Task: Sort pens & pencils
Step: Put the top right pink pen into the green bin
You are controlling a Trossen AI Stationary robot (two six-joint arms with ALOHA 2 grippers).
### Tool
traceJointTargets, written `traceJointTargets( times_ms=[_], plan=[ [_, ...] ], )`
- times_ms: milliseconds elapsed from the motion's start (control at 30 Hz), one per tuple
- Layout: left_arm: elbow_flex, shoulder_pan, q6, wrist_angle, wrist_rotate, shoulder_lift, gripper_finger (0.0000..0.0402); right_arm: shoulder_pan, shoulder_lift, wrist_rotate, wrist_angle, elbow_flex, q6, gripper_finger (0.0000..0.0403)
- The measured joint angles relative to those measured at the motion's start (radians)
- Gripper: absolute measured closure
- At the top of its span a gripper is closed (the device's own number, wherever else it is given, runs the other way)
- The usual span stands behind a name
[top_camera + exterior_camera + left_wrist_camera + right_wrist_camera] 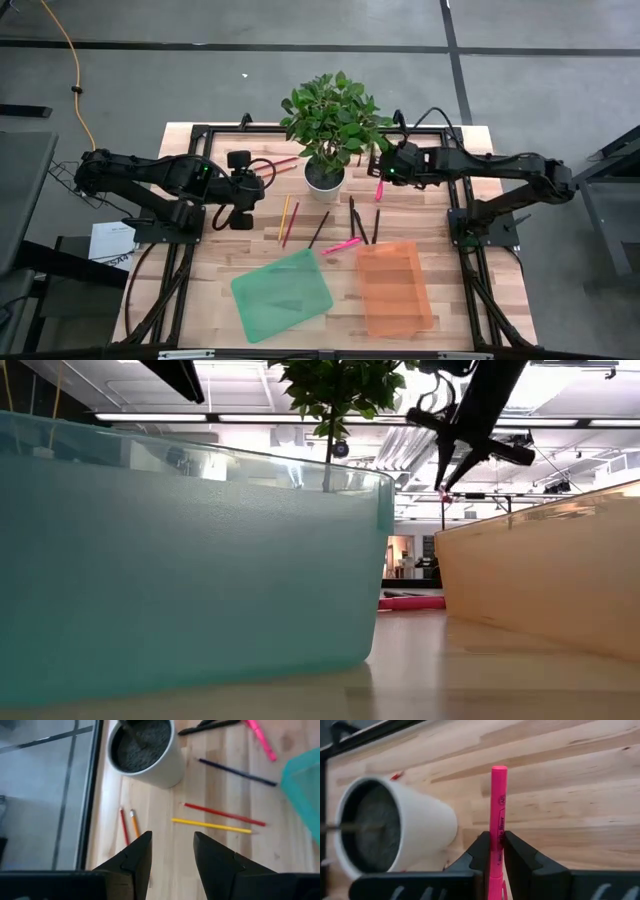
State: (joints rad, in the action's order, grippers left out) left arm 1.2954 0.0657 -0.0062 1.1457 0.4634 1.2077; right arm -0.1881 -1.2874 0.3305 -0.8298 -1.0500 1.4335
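Right gripper (495, 851) clenched on a pink pen (498, 820) above the table near the plant pot (324, 178); left gripper (172, 851) released, moving; green tray (282, 295) and orange tray (393, 288) look empty, remaining pencils (289, 217) and pens unsorted.

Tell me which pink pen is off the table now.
The pink pen clamped in the right end effector, near the white plant pot. The other pink pen lies flat on the table beside the orange bin.
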Motion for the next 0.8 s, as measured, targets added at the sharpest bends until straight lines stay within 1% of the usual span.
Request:
traceJointTargets(
  times_ms=[200, 433, 567, 633, 800],
  plan=[
    [0.0, 0.0, -0.049, -0.066, -0.108, 0.0, 0.0268, 0.076, 0.017, -0.001, 0.053, 0.0, -0.059, 0.0371],
    [0.0, 0.0, -0.14, -0.166, -0.268, 0.0, 0.0268, 0.172, 0.037, -0.025, 0.183, 0.0, -0.132, 0.0371],
    [0.0, 0.0, -0.192, -0.227, -0.341, 0.0, 0.0268, 0.245, 0.053, -0.031, 0.252, 0.0, -0.159, 0.0371],
    [0.0, 0.008, -0.215, -0.257, -0.368, 0.0, 0.0268, 0.281, 0.059, -0.032, 0.278, 0.0, -0.165, 0.0371],
    [-0.001, 0.07, -0.263, -0.352, -0.37, 0.007, 0.0268, 0.368, 0.061, -0.031, 0.352, 0.0, -0.186, 0.0371]
  ],
)
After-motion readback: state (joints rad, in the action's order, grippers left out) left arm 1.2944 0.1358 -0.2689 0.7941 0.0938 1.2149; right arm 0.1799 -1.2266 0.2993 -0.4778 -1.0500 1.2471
